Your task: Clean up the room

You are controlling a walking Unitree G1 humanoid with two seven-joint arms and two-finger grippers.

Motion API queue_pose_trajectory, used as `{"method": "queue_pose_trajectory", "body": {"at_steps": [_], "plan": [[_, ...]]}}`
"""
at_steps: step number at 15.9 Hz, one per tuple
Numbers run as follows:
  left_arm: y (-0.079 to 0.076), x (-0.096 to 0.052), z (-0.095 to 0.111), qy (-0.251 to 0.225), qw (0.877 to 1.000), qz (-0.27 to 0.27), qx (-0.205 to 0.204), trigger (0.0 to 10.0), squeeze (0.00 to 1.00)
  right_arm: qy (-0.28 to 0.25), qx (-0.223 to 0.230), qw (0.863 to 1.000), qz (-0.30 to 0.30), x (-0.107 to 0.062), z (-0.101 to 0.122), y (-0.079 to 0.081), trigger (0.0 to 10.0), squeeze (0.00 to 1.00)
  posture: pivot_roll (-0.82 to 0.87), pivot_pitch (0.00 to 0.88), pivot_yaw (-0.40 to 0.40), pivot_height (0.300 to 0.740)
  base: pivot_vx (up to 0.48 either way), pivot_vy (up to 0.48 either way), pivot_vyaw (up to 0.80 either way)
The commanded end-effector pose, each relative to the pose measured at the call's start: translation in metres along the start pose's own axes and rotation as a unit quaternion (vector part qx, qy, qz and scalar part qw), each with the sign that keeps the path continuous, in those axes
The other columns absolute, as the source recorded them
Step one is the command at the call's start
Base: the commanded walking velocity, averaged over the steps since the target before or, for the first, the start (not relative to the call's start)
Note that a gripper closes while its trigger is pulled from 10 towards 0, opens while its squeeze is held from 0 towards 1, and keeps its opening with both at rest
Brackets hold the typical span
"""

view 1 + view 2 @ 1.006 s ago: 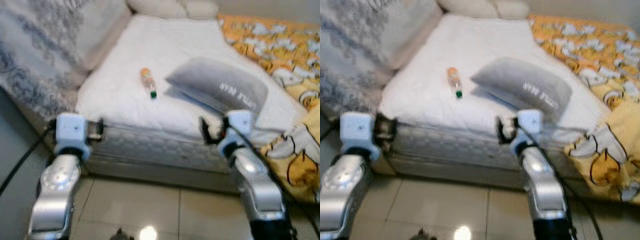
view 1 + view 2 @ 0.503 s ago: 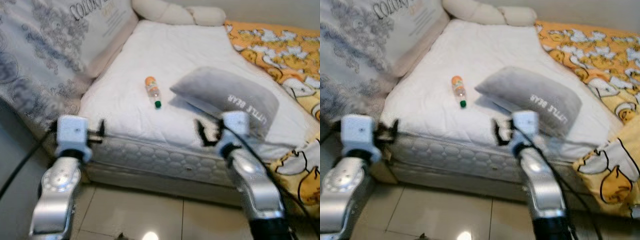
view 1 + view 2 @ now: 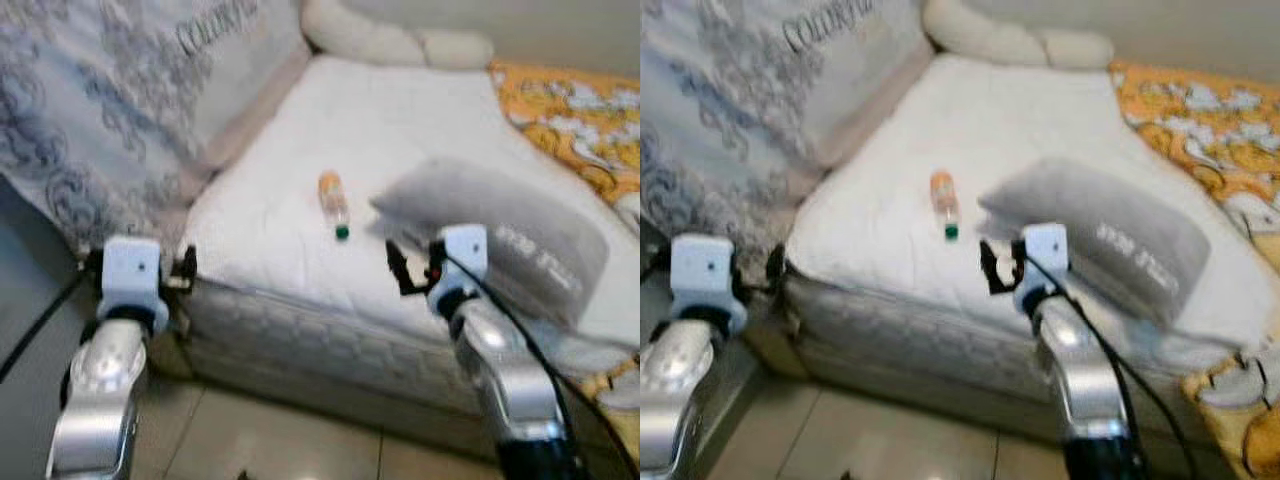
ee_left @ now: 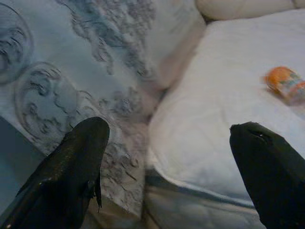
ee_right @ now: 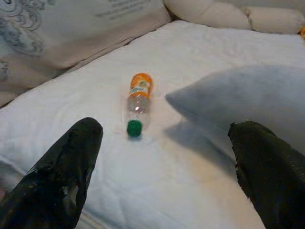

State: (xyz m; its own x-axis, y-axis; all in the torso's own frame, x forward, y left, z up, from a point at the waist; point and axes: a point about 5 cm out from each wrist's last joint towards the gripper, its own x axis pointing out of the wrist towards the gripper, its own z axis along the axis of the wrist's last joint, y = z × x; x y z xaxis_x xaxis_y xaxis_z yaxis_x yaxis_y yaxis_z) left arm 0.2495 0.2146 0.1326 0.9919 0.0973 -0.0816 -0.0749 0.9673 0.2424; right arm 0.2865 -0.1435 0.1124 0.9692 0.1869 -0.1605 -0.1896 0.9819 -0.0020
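I am holding my right gripper [image 5: 162, 176] wide open and empty over the bed's [image 3: 420, 130] near edge; the bottle [image 5: 138, 104] is lying on the bed ahead, between its fingers [image 5: 62, 176], untouched, beside the pillow [image 5: 238, 100]. My left gripper [image 4: 171, 176] is open too, empty.

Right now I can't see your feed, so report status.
Both jaws open, empty: left gripper at the mattress corner, right gripper aimed at the bottle. Bottle lies flat on the bed. Grey pillow beside it, apart.
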Motion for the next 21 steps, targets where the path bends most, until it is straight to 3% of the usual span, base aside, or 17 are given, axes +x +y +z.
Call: {"method": "queue_pose_trajectory", "body": {"at_steps": [1,7,9,11,13,16,19,21], "plan": [[-0.01,0.004,0.006,-0.009,1.0,-0.02,-0.003,10.0,0.73,0.004,-0.005,1.0,-0.015,-0.003,-0.002,-0.011,10.0,0.0,-0.07,0.03,-0.007,0.74,0.356,0.0,0.0],[-0.014,0.003,0.007,-0.012,0.999,-0.03,0.002,10.0,0.73,0.012,-0.029,0.999,0.006,-0.001,-0.003,-0.006,10.0,0.0,-0.07,0.044,-0.002,0.74,0.354,0.0,0.0],[-0.013,0.003,0.007,-0.011,0.999,-0.03,0.004,10.0,0.73,0.017,-0.03,0.999,0.024,-0.001,-0.004,-0.002,10.0,0.0,-0.07,0.047,-0.004,0.74,0.356,0.0,0.8],[-0.012,0.002,0.006,-0.011,1.0,-0.028,0.006,10.0,0.73,0.021,-0.028,0.999,0.035,-0.001,-0.006,0.002,10.0,0.0,-0.07,0.048,-0.006,0.74,0.356,0.0,0.8],[-0.011,0.002,0.006,-0.011,1.0,-0.028,0.006,10.0,0.73,0.028,-0.008,0.999,0.03,-0.001,-0.009,0.003,10.0,0.0,-0.07,0.047,-0.007,0.74,0.354,0.0,0.0],[-0.016,0.003,0.007,-0.014,0.999,-0.046,0.011,10.0,0.73,0.04,-0.015,0.999,0.026,-0.001,-0.011,0.001,10.0,0.0,-0.07,0.046,-0.004,0.74,0.351,0.0,0.0],[-0.02,0.002,0.006,-0.01,0.998,-0.065,0.009,10.0,0.72,0.07,-0.021,0.997,0.012,0.0,-0.018,-0.001,10.0,0.0,-0.07,0.046,-0.004,0.74,0.31,0.0,0.0],[-0.025,0.002,0.004,0.001,0.995,-0.096,0.009,10.0,0.65,0.133,-0.014,0.991,0.012,0.0,-0.031,0.0,10.0,0.0,-0.08,0.047,-0.007,0.74,0.0,0.0,0.0]]}}
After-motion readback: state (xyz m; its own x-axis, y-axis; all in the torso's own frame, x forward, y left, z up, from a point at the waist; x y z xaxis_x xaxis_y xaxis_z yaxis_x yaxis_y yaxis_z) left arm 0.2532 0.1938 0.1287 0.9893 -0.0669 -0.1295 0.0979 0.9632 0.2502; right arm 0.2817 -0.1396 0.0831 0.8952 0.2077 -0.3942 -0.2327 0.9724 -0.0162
